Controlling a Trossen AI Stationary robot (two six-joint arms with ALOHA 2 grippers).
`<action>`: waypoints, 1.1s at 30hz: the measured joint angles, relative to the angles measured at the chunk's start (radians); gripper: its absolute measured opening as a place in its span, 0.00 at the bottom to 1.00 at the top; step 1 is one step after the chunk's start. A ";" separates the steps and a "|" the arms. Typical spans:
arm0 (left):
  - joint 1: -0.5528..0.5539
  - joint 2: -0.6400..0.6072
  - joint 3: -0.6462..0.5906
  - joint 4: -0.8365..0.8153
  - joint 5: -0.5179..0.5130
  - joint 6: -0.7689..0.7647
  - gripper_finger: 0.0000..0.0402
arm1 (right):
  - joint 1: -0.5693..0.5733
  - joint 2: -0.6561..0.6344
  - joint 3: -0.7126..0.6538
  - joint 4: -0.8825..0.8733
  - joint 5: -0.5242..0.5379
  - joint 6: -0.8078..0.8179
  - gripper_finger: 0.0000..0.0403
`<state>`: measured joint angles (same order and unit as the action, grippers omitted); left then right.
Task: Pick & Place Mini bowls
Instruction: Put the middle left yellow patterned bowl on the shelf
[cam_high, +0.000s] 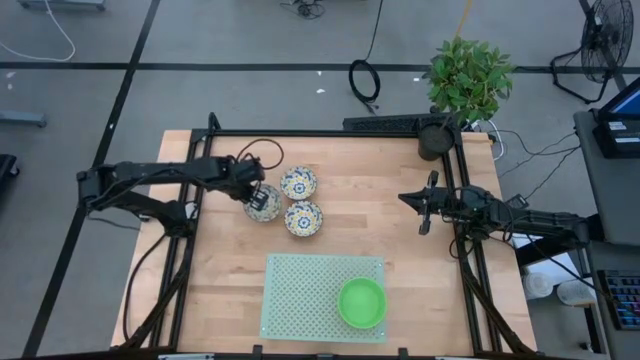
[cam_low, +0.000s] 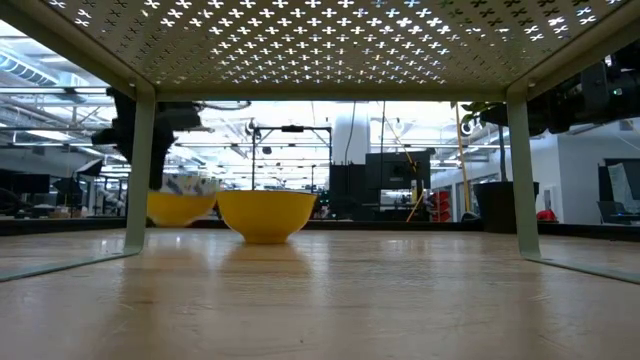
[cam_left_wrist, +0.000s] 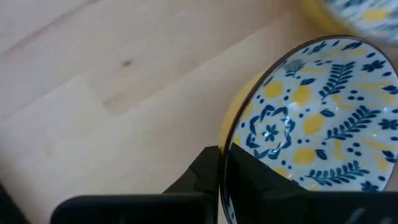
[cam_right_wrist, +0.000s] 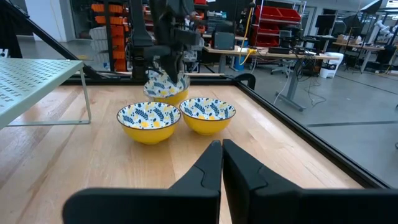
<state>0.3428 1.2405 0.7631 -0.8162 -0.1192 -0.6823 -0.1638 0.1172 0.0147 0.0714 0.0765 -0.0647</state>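
Left of centre in the overhead frame, the left tool pinches a patterned bowl's rim for lifting; the right tool waits closed.

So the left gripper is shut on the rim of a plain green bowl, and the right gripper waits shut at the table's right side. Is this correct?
Not quite. The left gripper is shut on the rim of a floral bowl, white with blue and yellow, as the left wrist view shows. The right gripper does wait shut at the table's right side.

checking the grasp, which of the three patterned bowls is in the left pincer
The leftmost patterned bowl, tilted and clamped by its rim in the left pincer; the other two sit flat, untouched.
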 joint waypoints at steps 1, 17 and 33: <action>0.000 -0.016 0.000 0.000 0.003 0.000 0.06 | 0.000 0.000 0.000 0.000 0.000 0.000 0.00; -0.001 -0.262 0.001 0.015 0.012 0.019 0.06 | 0.000 0.000 0.000 0.000 0.000 0.000 0.00; -0.148 -0.312 0.003 0.353 0.062 0.228 0.06 | 0.000 0.000 0.000 0.000 0.000 0.000 0.00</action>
<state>0.1945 0.9287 0.7658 -0.4632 -0.0569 -0.4546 -0.1638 0.1169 0.0147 0.0715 0.0765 -0.0647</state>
